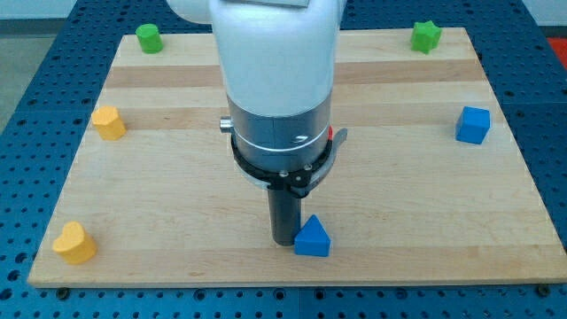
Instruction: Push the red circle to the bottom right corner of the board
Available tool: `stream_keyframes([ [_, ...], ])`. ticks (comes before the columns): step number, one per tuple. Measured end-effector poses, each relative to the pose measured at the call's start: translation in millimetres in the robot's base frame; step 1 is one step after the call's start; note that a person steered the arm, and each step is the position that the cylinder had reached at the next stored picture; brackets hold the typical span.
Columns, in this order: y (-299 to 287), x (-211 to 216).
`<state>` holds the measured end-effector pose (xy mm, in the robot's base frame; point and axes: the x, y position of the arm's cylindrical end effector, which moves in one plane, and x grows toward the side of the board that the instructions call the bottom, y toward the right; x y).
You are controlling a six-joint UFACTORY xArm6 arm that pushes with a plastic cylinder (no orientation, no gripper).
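My tip (283,241) rests on the wooden board (177,221) near its bottom edge, a little left of centre. It touches or nearly touches the left side of a blue triangle (312,237). The red circle does not show as a whole. Only a small sliver of red (332,135) peeks out at the right edge of the arm's collar, and I cannot tell whether it is the block. The wide white arm body (276,71) hides the middle of the board behind it.
A green block (148,37) sits at the top left and a green star (426,35) at the top right. A blue cube (473,124) is at the right edge. A yellow block (108,122) is at the left, a yellow heart (73,243) at the bottom left.
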<state>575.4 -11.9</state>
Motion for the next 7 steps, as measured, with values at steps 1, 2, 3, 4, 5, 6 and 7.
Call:
stream_keyframes([
  [1, 0.0, -1.5],
  [2, 0.0, -12.1],
  [3, -4.4, -37.7],
  [4, -9.3, -70.3],
  [5, -9.6, -111.4],
  [6, -9.6, -151.3],
  [7, -7.7, -176.8],
])
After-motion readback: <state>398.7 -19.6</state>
